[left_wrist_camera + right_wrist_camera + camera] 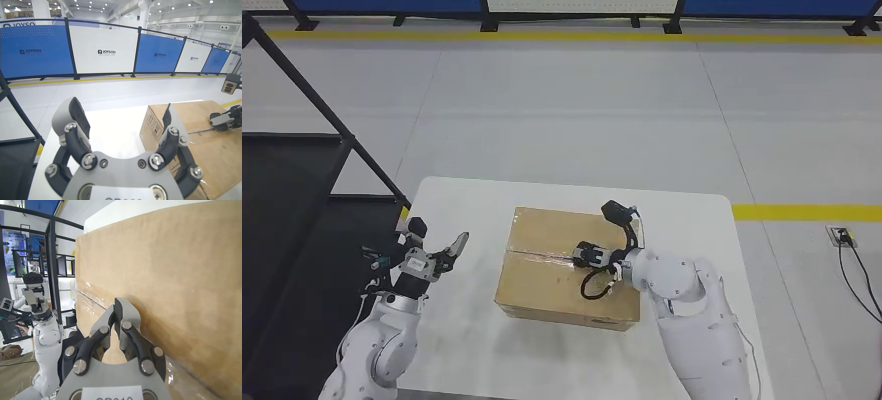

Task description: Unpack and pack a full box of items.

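Observation:
A closed brown cardboard box (542, 270) sits in the middle of the white table (682, 210), its top seam sealed with clear tape (90, 298). My right gripper (587, 255) rests shut on the box top at the taped seam, nothing visible between its fingertips (118, 311). In the left wrist view the same right gripper (220, 122) lies on the box lid (198, 117). My left gripper (437, 245) hovers open over the table left of the box, its fingers (79, 115) spread wide and empty, one pad near the box's corner.
A black frame rack (302, 190) stands off the table's left edge. Bare table surface lies left of and in front of the box. Blue and white fence panels (102, 53) ring the floor beyond.

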Motion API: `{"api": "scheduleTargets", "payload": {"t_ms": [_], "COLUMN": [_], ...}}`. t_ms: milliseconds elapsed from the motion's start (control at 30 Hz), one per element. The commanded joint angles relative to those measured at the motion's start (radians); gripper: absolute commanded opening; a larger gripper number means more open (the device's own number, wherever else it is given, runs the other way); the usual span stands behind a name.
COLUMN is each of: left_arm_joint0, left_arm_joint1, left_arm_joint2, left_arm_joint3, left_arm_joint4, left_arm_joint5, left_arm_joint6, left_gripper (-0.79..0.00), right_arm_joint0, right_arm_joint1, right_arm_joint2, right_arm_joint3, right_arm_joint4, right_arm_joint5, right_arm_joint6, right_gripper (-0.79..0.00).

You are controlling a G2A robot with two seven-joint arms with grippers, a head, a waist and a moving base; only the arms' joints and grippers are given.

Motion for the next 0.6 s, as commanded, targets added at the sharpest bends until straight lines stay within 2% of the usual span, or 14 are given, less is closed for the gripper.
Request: {"api": "scheduleTargets", "payload": {"t_ms": [0, 267, 433, 567], "left_arm_joint0": [0.001, 0.014, 0.031, 0.042], "left_arm_joint1": [0.000, -0.001, -0.002, -0.003], "left_arm_joint2": [-0.002, -0.015, -0.024, -0.025], "left_arm_joint3": [0.004, 0.014, 0.019, 0.027], "left_arm_joint4": [-0.002, -0.015, -0.027, -0.031], "left_arm_joint5": [-0.002, -0.007, -0.015, -0.019], "left_arm_joint6": [0.001, 0.021, 0.034, 0.042], "left_gripper": [0.000, 0.000, 0.000, 0.000], "right_arm_joint0": [0.012, 0.089, 0.169, 0.237], "right_arm_joint1": [-0.002, -0.019, -0.044, -0.069], "right_arm_joint2": [-0.028, -0.144, -0.220, -0.273], "right_arm_joint3": [0.009, 0.088, 0.202, 0.300], "right_arm_joint4": [0.001, 0.015, 0.089, 0.183], "right_arm_joint5": [0.005, 0.068, 0.116, 0.097], "right_arm_joint6": [-0.010, -0.076, -0.119, -0.150], "right_gripper": [-0.785, -0.785, -0.785, -0.785]}}
